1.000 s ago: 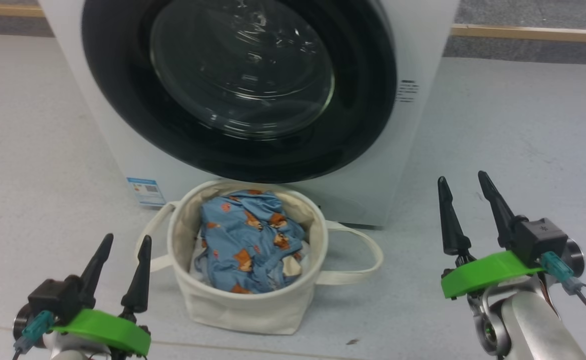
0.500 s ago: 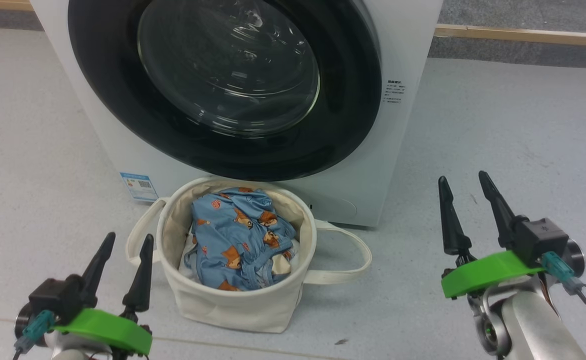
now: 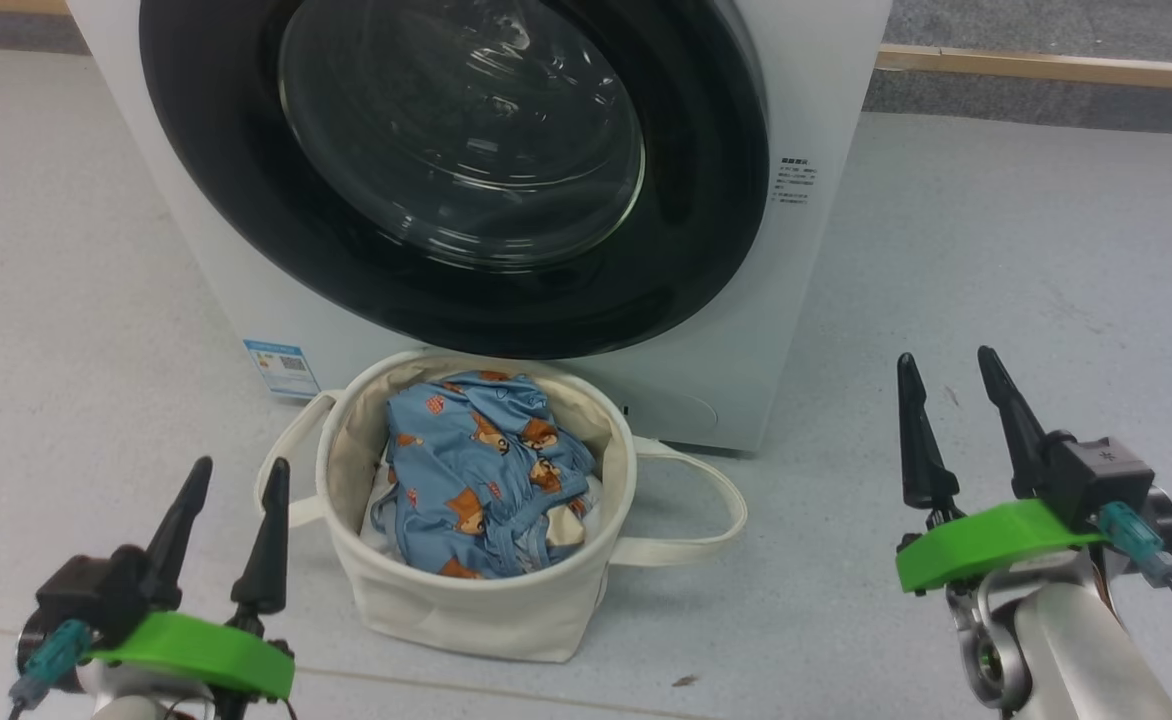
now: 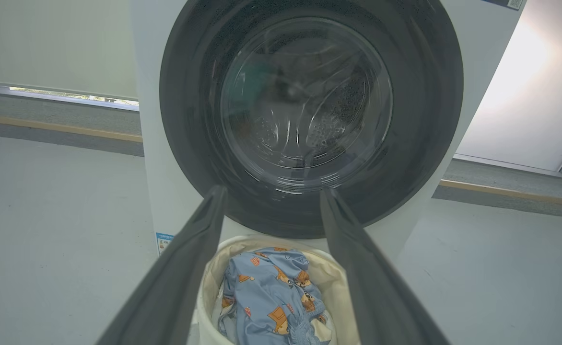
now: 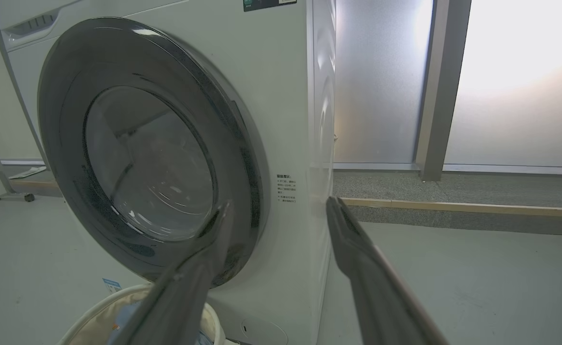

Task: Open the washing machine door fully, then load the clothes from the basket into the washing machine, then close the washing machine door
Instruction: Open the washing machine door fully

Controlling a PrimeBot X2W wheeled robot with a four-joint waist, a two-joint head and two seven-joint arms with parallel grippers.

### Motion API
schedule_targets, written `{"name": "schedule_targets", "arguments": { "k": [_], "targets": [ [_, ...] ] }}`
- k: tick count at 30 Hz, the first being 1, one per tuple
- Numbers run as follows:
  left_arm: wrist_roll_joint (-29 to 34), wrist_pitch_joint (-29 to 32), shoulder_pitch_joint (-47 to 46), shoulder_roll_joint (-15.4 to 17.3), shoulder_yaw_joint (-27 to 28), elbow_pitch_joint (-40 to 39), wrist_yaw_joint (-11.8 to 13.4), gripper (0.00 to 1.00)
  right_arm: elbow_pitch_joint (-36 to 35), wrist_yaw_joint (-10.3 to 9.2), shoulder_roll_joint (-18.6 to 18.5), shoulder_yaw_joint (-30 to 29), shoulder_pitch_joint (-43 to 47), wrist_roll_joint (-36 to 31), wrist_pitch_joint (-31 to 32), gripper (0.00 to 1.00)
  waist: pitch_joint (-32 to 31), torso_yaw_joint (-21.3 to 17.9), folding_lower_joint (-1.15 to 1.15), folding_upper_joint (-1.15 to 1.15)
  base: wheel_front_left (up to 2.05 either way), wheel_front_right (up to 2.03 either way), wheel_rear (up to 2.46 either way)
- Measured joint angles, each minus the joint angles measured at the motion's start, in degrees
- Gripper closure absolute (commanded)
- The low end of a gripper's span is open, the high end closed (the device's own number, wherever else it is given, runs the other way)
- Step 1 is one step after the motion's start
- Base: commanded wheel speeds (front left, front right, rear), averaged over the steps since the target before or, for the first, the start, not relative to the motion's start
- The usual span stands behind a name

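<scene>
Label on washing machine, text illegible

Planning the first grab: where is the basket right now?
In the head view the basket stands on the floor just before the washing machine door, left of centre.

The shut washing machine door blocks the drum; the basket stands just before it, top open.

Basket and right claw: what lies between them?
In the head view, the loop handle of the basket, then bare floor up to the right gripper.
</scene>
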Motion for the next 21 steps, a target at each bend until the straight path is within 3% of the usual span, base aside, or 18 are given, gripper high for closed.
{"name": "schedule_targets", "arguments": {
  "k": [5,19,20,21],
  "targets": [
    [-4.02,0.00,0.02,-1.42,0.98,-0.12,0.00,0.00,0.77,0.00,0.38,-0.85,-0.02,0.00,0.00,0.00,0.45,0.33,0.00,0.00,0.00,0.00,0.00],
    [-3.57,-0.01,-0.46,-1.22,0.98,-2.23,0.00,0.00,2.63,0.00,0.35,-3.70,-3.63,0.15,0.00,0.00,4.76,2.36,0.00,0.00,0.00,0.00,0.00],
    [-3.57,-0.01,-0.73,-1.22,0.82,-2.22,0.00,0.00,2.90,0.00,0.29,-4.03,-3.89,0.47,0.00,0.06,5.11,2.66,0.00,0.00,0.00,0.00,0.00],
    [-3.58,-0.01,-1.22,-1.15,0.52,-2.21,0.00,0.00,3.46,0.00,0.19,-4.65,-4.71,1.05,0.00,0.20,5.84,3.20,0.00,0.00,0.00,0.00,0.00]
  ]
}}
